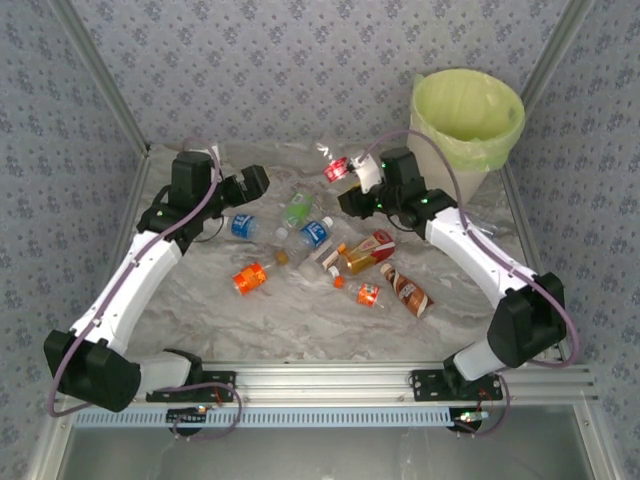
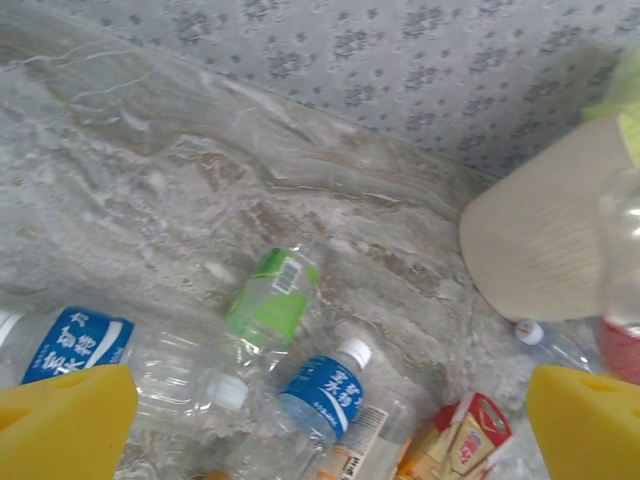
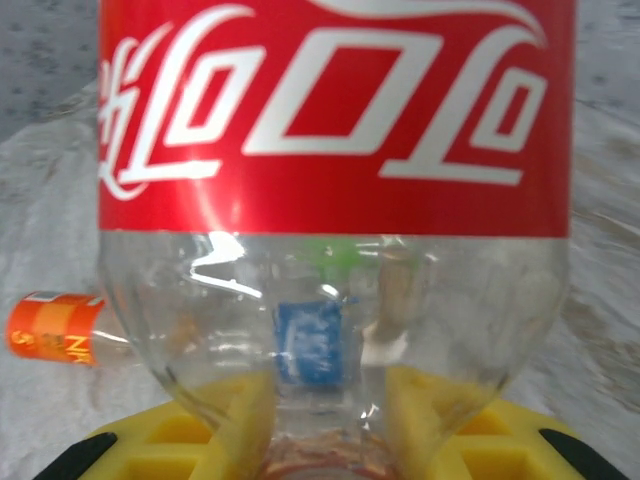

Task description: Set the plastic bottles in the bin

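Your right gripper (image 3: 320, 440) pinches the red bottle (image 3: 335, 130) by its neck, bound for the bin (image 1: 480, 150); left gripper (image 2: 330, 425) gapes empty above the other bottles (image 2: 270, 300).

Red-labelled bottle (image 3: 330, 150): seen from the right wrist, it runs off the top edge. Its neck and cap vanish between the pads of the right tool (image 3: 325, 440).
Orange-labelled bottle (image 3: 55, 327): one end peeks out; the rest sits behind the red one.
Through the clear plastic: blue and green smudges, too warped to name.
Bin (image 2: 545, 250): blurred wall, with its top cut by the right edge.
Blue-labelled bottle (image 2: 75, 345): clipped by the left edge, its lower part behind a yellow pad (image 2: 65, 425).
Left tool (image 2: 325, 430): just two pad corners are in frame; the rest is below it.
Heap of bottles (image 1: 320, 250): from above, the label print is too small to read.
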Motion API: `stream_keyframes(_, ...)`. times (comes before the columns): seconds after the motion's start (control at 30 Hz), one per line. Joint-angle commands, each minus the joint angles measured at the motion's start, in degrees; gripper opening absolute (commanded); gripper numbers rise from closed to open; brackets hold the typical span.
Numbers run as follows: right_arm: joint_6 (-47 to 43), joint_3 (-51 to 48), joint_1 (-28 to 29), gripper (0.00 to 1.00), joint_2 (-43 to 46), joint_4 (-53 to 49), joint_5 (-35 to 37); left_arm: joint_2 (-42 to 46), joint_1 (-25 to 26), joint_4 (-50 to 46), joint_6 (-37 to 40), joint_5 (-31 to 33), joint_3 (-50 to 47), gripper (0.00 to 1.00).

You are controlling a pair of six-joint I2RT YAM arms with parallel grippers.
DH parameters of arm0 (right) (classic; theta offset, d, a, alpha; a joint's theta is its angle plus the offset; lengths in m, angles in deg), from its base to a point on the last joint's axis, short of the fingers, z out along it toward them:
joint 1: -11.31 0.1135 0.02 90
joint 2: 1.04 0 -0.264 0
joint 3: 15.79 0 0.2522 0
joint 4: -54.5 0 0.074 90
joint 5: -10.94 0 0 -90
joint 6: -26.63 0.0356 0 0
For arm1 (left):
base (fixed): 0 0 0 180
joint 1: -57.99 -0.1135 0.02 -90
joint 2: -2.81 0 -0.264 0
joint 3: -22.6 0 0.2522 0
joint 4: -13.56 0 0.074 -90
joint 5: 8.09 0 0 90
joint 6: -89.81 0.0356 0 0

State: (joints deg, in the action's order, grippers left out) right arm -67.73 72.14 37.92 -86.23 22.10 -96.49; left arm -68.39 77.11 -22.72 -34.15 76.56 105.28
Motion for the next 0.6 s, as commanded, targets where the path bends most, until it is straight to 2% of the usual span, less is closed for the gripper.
stream_keyframes(0.0, -1.5, 4.9, -3.1, 0.00, 3.2, -4.2, 5.1, 2.0, -0.3, 0.6, -1.4, 4.6, -1.8, 0.99)
stream_keyframes(0.13, -1.9, 8.8, -7.0, 0.00, 3.5, -5.4, 9.1, 3.1, -0.3, 1.6, -1.3, 6.5, -4.6, 0.99)
stream_keyframes(0.3, -2.4, 13.7, -12.6, 0.00, 2.6, -5.3, 9.4, 3.8, -0.3, 1.1, 0.0, 6.9, -6.2, 0.99)
stream_keyframes(0.47, -0.1, 20.1, -19.0, 0.00, -1.3, -4.7, 9.6, 3.8, -0.4, -1.9, -0.3, 7.8, -6.4, 1.00)
stream_keyframes(0.57, 1.6, 24.4, -22.1, 0.00, -5.5, -4.6, 12.8, 3.9, -0.6, -2.4, -0.9, 7.4, -6.9, 0.99)
